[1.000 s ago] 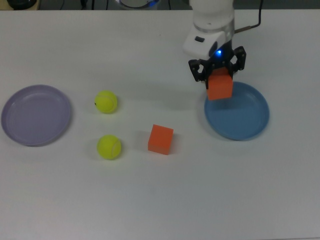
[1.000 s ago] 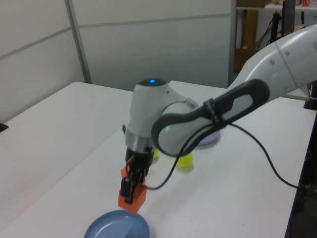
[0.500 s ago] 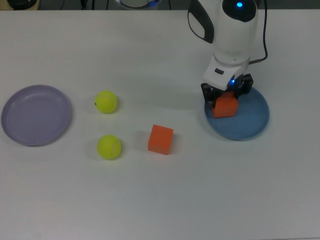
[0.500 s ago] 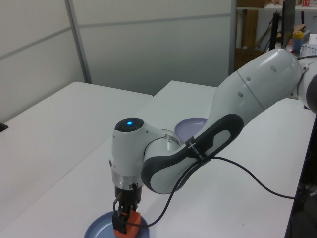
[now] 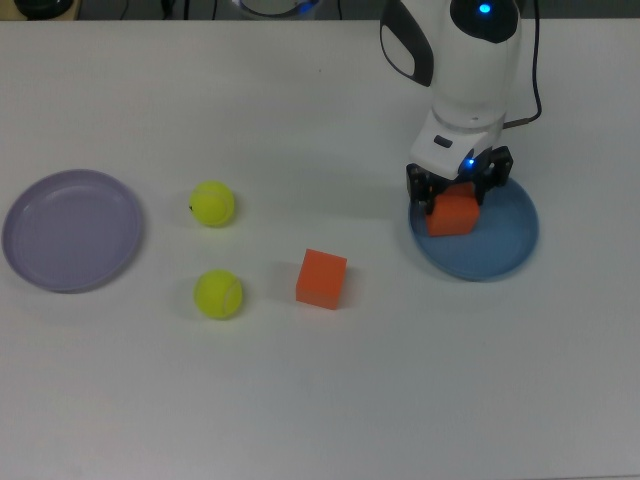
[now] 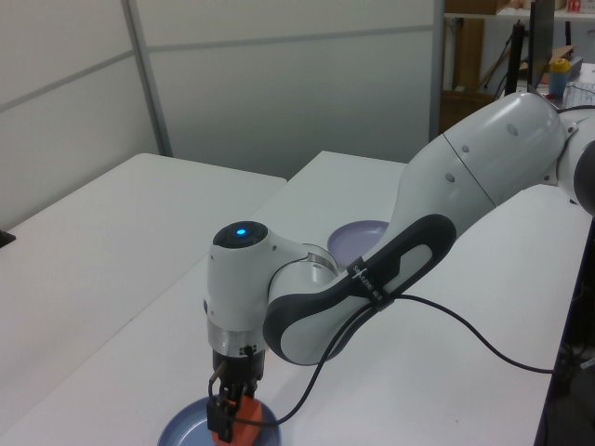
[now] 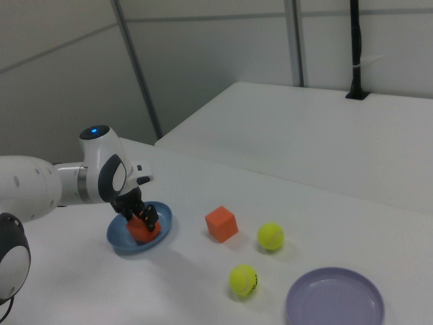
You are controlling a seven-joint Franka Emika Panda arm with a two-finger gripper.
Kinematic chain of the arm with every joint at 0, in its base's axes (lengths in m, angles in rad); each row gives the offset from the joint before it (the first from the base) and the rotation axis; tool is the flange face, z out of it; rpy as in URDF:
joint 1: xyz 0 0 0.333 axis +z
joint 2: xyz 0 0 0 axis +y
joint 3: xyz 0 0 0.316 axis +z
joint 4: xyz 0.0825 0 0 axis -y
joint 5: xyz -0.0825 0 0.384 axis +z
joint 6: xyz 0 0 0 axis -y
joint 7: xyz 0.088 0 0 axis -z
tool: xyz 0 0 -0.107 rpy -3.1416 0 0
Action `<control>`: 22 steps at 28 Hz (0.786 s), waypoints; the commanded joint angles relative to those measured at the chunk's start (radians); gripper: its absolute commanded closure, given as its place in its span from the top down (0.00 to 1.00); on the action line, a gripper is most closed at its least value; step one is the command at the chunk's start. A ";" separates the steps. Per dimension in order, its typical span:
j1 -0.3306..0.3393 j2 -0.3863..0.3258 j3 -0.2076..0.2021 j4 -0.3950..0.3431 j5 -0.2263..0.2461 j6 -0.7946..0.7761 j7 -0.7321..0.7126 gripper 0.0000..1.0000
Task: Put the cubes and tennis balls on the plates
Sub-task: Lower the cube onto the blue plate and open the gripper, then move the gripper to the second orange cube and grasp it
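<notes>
My gripper [image 5: 455, 200] is down over the blue plate [image 5: 505, 245], opening around one orange cube [image 5: 452, 214] that rests on the plate's left part in the top view. The right view shows the same cube [image 7: 141, 229] low in the blue plate [image 7: 122, 240]. The second orange cube [image 5: 321, 279] lies loose on the table, left of the blue plate in the top view. Two yellow-green tennis balls [image 5: 213, 203] [image 5: 218, 294] sit further left, beside the empty lavender plate [image 5: 72, 230]. The upper ball shows a small black mark.
The white arm [image 6: 390, 269] arches over the table in the left view and hides the balls and the loose cube there. A black cable [image 5: 530, 60] runs off the wrist. The table's far edge runs along the top of the top view.
One second ago the cube hung in the gripper above the blue plate's edge; it came down onto the plate. Over the last half second almost nothing has moved.
</notes>
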 commanded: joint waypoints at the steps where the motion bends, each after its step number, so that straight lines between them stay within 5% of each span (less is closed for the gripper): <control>1: 0.000 -0.009 0.011 0.012 -0.010 0.010 0.054 1.00; 11: -0.049 -0.043 0.004 0.132 0.023 -0.088 0.126 1.00; 17: -0.060 -0.046 -0.082 0.179 0.022 -0.114 0.126 1.00; 22: -0.092 -0.046 -0.110 0.185 0.023 -0.116 0.121 1.00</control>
